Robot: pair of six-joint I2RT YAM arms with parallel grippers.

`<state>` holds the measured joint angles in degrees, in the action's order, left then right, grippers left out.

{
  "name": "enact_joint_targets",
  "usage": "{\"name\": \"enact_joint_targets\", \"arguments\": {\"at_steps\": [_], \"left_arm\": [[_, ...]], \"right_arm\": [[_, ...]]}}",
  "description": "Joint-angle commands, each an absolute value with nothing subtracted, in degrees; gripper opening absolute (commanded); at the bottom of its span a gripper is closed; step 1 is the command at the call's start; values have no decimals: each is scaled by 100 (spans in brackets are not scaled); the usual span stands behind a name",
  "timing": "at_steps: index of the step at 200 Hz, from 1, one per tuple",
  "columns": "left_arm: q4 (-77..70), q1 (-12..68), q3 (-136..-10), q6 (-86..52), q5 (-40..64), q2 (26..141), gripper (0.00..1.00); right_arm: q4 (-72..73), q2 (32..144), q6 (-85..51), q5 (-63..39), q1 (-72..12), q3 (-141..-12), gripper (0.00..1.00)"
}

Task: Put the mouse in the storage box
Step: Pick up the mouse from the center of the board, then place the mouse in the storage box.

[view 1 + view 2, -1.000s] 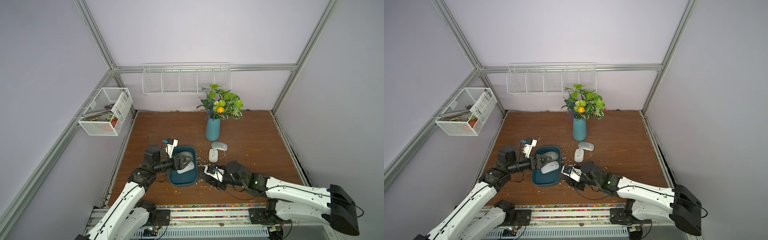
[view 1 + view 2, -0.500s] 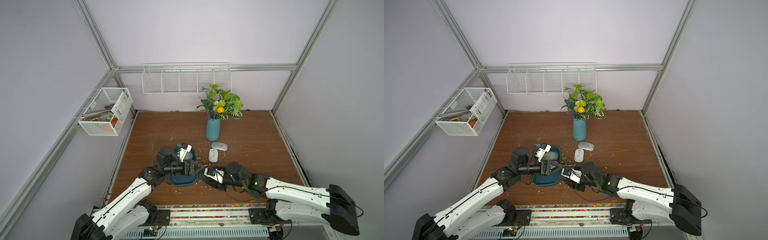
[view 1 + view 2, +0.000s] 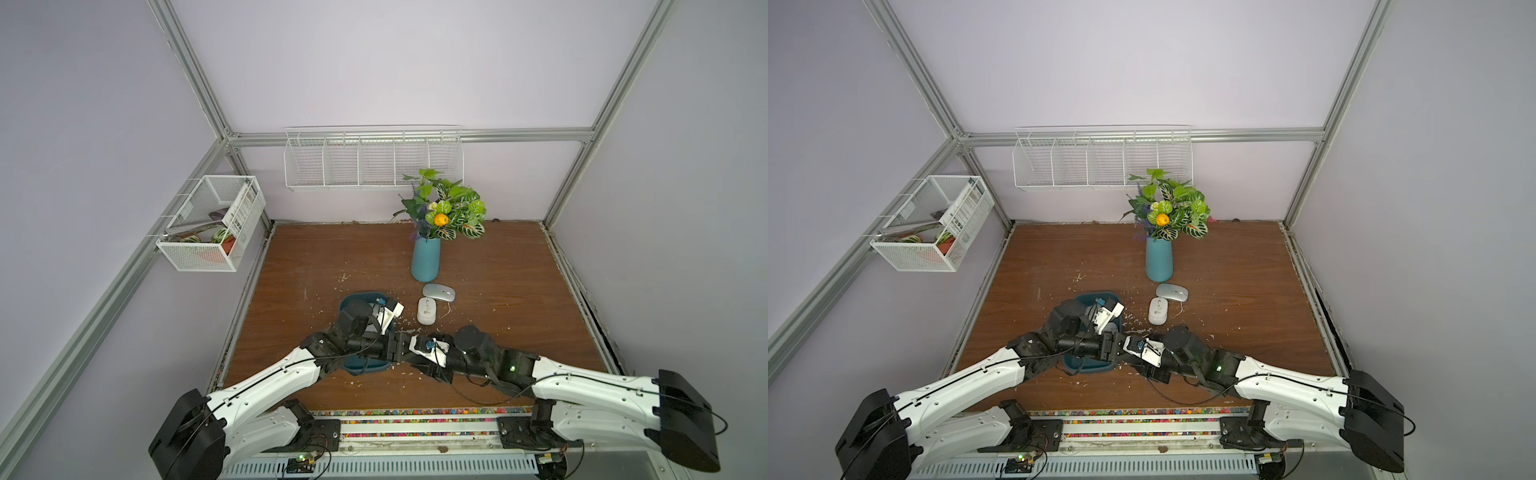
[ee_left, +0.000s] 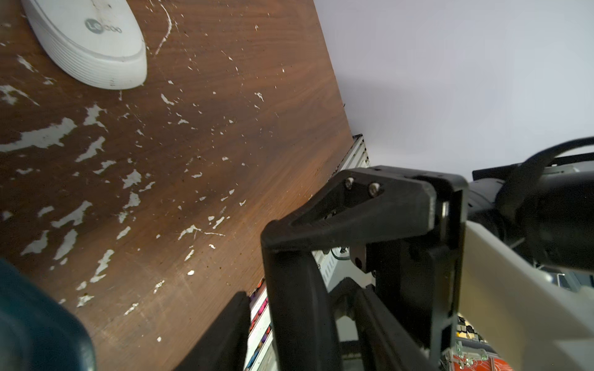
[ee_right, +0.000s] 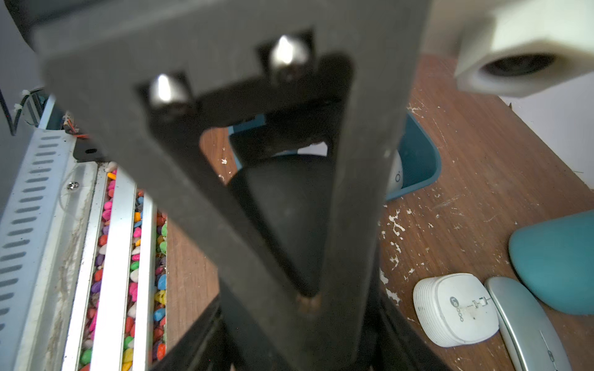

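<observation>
Brown tabletop (image 3: 498, 270); the left arm (image 3: 270, 380) covers most of the storage box (image 3: 359, 296).

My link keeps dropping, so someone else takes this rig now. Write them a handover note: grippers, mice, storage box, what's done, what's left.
Grippers: the left gripper reaches across the storage box, tip to tip with the right gripper; its jaws are unclear. The right one is partly open, holding what looks like a black mouse.
Done: two mice lie in the box, mostly hidden.
To do: part the arms carefully; the white mouse and silver mouse sit on the table by the vase, probably next.
</observation>
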<state>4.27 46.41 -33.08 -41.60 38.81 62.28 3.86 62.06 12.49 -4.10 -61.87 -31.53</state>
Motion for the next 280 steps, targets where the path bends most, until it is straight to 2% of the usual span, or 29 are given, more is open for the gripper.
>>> {"name": "enact_joint_targets", "arguments": {"at_steps": [1,45,78,87,101,119,121,125,154,188,214,280], "left_arm": [[281,4746,-3314,-4136,3767,6289,53],[272,4758,-3293,-4211,3626,6241,37],[184,4762,-3305,-4241,3640,6265,13],[175,4762,-3309,-4248,3643,6264,7],[205,4757,-3321,-4237,3590,6224,0],[368,4761,-3346,-4185,3361,6071,0],[400,4759,-3355,-4175,3314,6035,0],[479,4757,-3365,-4153,3208,5968,0],[1516,4544,-3638,-4127,2319,5349,0],[3027,3646,-4025,-4101,1253,4610,0],[3650,3555,-4002,-4354,414,4330,0],[3181,3551,-3261,-4799,985,4480,0]], "right_arm": [[650,6091,1239,-336,-6212,-3079,52],[642,6121,1239,-342,-6214,-3093,52],[616,6144,1239,-349,-6214,-3113,54],[615,6144,1235,-347,-6212,-3114,58],[632,6130,1227,-299,-6214,-3110,74],[669,6169,1157,-135,-6214,-3115,89],[662,6179,1153,-115,-6218,-3119,96],[659,6200,1139,-95,-6214,-3139,99],[632,6277,1116,-18,-6218,-3193,99],[771,6150,1061,68,-6214,-3058,99],[791,6144,1051,75,-6214,-3045,99],[811,6140,1037,131,-6209,-3025,99]]}}
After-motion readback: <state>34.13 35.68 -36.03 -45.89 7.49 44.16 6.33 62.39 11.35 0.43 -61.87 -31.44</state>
